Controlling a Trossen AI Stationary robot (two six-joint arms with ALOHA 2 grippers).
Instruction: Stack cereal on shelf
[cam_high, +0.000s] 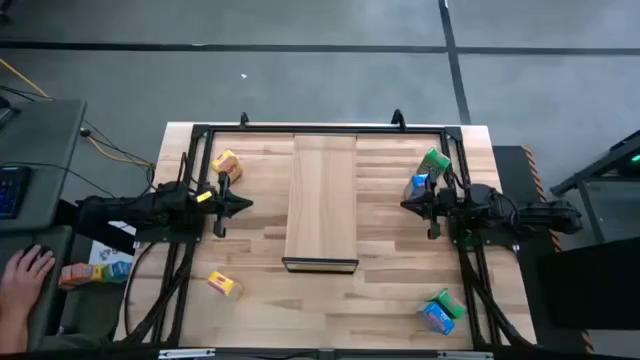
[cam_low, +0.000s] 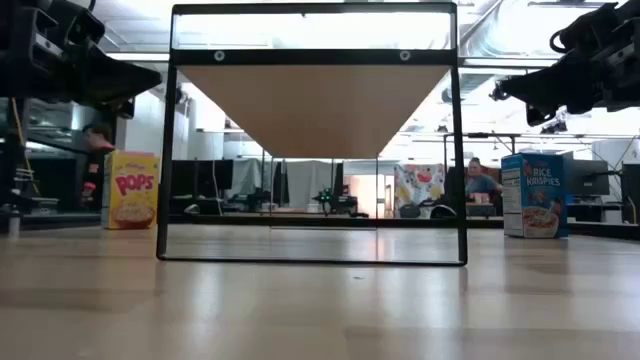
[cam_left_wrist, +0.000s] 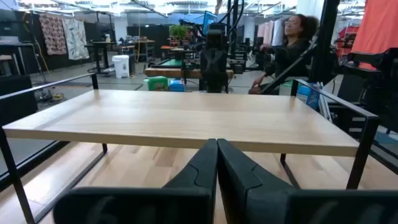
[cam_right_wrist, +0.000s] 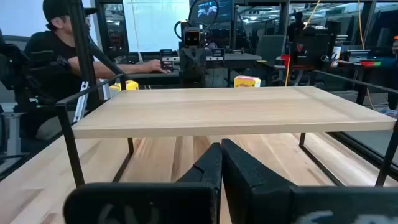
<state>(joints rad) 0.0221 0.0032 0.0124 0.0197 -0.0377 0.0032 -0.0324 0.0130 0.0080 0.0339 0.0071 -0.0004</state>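
The shelf (cam_high: 321, 200), a pale board on a black frame, stands at the table's middle. My left gripper (cam_high: 248, 205) hovers shut to its left, pointing at it; my right gripper (cam_high: 405, 206) hovers shut to its right, facing it. In both wrist views the shut fingers (cam_left_wrist: 217, 149) (cam_right_wrist: 221, 152) aim level at the board's edge (cam_left_wrist: 186, 134) (cam_right_wrist: 230, 124). Cereal boxes rest on the table: a yellow one (cam_high: 226, 164) far left, a yellow one (cam_high: 224, 285) near left, green (cam_high: 436, 161) and blue (cam_high: 419, 184) far right, green (cam_high: 447, 301) and blue (cam_high: 435, 318) together near right.
The black frame (cam_low: 165, 150) carries the board high above the tabletop, with open room beneath. A black rail (cam_high: 320, 128) runs along the table's far edge. A person's hand (cam_high: 25, 270) rests off the table at the left, near small coloured things (cam_high: 95, 272). People sit behind the table.
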